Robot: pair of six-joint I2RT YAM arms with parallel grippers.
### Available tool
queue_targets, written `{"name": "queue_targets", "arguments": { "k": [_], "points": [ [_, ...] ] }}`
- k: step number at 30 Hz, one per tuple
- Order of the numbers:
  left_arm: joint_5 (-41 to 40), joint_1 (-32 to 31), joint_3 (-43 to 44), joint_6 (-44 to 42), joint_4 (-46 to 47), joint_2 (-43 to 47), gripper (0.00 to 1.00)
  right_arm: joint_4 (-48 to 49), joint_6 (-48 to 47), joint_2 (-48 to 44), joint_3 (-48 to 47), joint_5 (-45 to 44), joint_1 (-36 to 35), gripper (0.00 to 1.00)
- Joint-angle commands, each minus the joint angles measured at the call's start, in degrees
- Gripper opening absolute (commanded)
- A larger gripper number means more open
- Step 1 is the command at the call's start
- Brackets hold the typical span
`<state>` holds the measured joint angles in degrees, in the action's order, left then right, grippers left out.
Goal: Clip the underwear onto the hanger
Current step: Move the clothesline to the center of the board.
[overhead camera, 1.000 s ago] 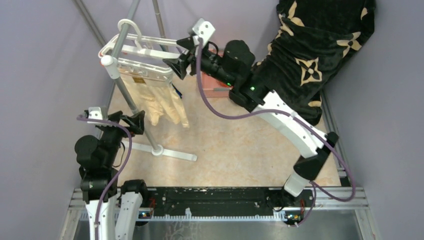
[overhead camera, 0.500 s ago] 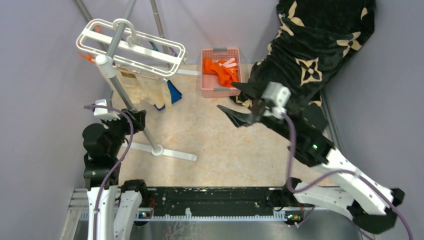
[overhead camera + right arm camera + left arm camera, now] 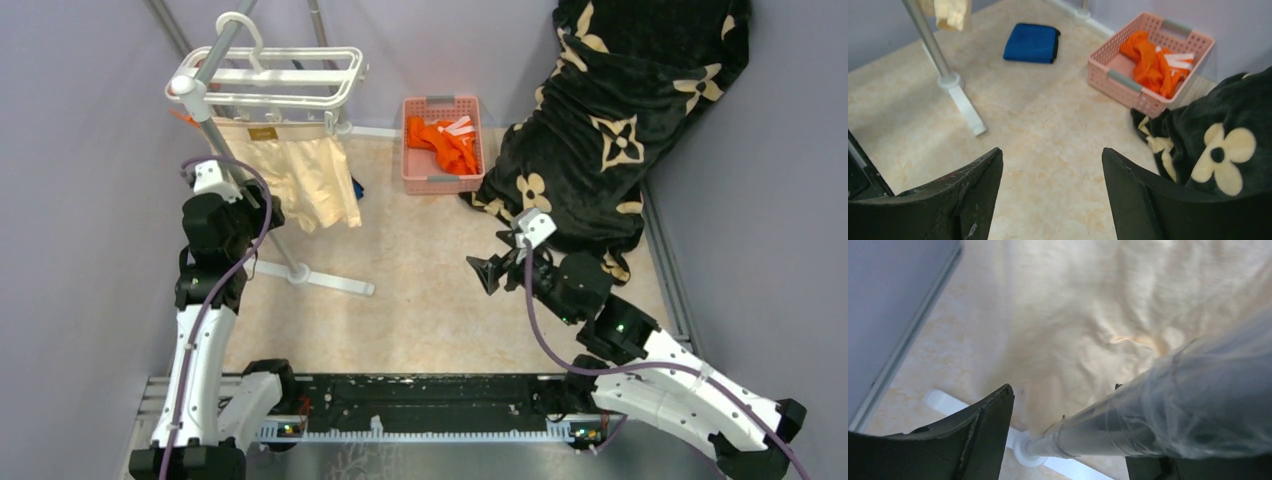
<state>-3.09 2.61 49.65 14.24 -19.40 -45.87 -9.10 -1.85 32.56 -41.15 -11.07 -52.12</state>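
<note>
Black blanket (image 3: 620, 100) filled the upper right. Underwear (image 3: 295, 170) hung under the hanger (image 3: 270, 80), upper left. Left gripper (image 3: 1063, 390) jaws were spread around the rack pole (image 3: 1168, 410), beside the underwear. Right gripper (image 3: 1050, 152) jaws were spread, empty, over the floor, right of centre.

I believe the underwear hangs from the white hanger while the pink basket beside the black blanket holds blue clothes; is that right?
Not quite: the pink basket holds orange clothes, not blue, as the right wrist view shows. The rest stands: the underwear hangs from the white hanger, and the basket sits beside the black blanket.
</note>
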Motion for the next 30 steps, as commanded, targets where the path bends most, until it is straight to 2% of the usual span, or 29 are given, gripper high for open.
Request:
{"name": "queue_targets", "arguments": {
  "k": [1,6,11,16,23,30],
  "points": [
    [-9.34,0.45,2.62,-3.84,3.0,-5.51,0.81,2.57,3.47,2.15,0.82,-0.55,-0.7,0.72],
    [-12.77,4.5,6.42,-4.85,4.26,-10.89,0.87,4.09,5.32,5.16,2.04,-0.06,-0.7,0.73],
    [-10.18,10.63,9.18,-3.79,5.36,-15.65,0.9,5.07,7.73,6.5,3.44,0.29,-0.71,0.73],
    [-7.91,13.83,11.05,-3.13,5.91,-18.75,0.95,5.79,9.65,7.88,4.03,0.6,-0.69,0.73],
    [-7.25,13.82,8.34,-2.86,3.96,-7.07,1.0,6.49,9.78,8.53,4.31,-0.39,-0.7,0.73],
    [-8.94,13.11,9.61,-1.91,-9.48,4.46,1.0,8.51,7.62,10.21,4.14,-0.6,-0.7,0.73]
  ]
}}
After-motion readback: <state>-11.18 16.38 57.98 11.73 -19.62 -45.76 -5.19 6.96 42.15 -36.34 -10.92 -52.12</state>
